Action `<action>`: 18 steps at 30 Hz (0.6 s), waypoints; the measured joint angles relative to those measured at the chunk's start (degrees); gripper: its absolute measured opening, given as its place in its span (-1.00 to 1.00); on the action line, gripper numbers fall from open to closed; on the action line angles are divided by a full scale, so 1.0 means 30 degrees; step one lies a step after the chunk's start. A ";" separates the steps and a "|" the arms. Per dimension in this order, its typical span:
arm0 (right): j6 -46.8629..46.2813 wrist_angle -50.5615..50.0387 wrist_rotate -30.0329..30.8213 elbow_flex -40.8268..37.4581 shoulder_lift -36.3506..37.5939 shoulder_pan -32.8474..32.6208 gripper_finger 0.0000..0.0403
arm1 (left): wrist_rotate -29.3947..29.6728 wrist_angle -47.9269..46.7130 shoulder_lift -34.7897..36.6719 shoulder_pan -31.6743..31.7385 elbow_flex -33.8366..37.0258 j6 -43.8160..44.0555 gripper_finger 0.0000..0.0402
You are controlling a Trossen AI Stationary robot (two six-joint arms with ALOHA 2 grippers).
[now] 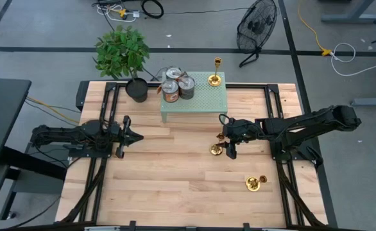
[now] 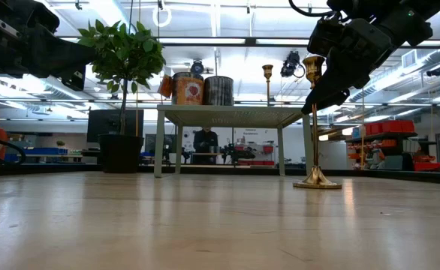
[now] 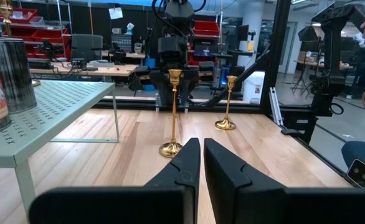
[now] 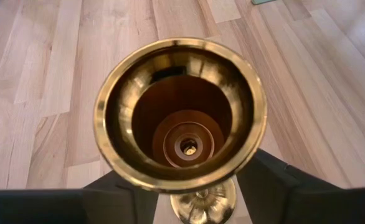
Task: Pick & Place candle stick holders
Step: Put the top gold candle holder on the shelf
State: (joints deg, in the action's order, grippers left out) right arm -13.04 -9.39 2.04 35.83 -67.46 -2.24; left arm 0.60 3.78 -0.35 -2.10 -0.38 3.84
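Three gold candle stick holders show. One (image 1: 216, 151) stands on its round base on the wooden table (image 1: 175, 186), and it also shows in the low view (image 2: 314, 150). My right gripper (image 1: 225, 149) is open. Its fingers (image 4: 266, 183) stand on either side of this holder's stem just under the cup (image 4: 181, 112), coming from above. A second holder (image 1: 254, 184) stands near the table's right front. The third (image 1: 215, 77) stands on the green perforated stand (image 1: 194, 106). My left gripper (image 1: 135, 136) is shut and empty at the table's left.
Several round tins (image 1: 177, 85) stand on the green stand's left part. A potted plant (image 1: 125, 58) stands at the far left beside it. A black frame (image 1: 274, 102) runs along the table's sides. People show in the room beyond the table.
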 joint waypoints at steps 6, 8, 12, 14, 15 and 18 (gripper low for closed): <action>0.0002 0.0000 0.0000 0.0000 0.0000 0.0000 -0.14 | 0.0000 0.0001 -0.0002 0.0004 0.0003 -0.0003 -0.85; 0.0002 0.0000 0.0000 0.0000 0.0000 0.0000 -0.18 | 0.0000 0.0004 -0.0005 -0.0003 0.0000 -0.0003 -0.85; -0.0002 0.0000 0.0000 0.0000 0.0000 0.0000 -0.25 | 0.0000 0.0001 -0.0005 0.0001 0.0004 0.0000 -0.85; 0.0002 0.0000 0.0006 0.0000 0.0000 0.0000 -0.28 | 0.0000 0.0004 -0.0004 -0.0002 0.0000 -0.0002 -0.85; 0.0002 0.0000 0.0004 0.0000 0.0000 0.0000 -0.30 | 0.0000 0.0004 0.0000 0.0004 0.0000 0.0000 -0.85; 0.0006 0.0000 0.0007 0.0000 0.0000 0.0000 -0.34 | 0.0000 0.0004 -0.0005 -0.0001 0.0000 0.0000 -0.85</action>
State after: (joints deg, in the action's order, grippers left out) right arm -13.02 -9.39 2.07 35.83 -67.46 -2.24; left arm 0.60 3.79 -0.36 -2.10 -0.38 3.84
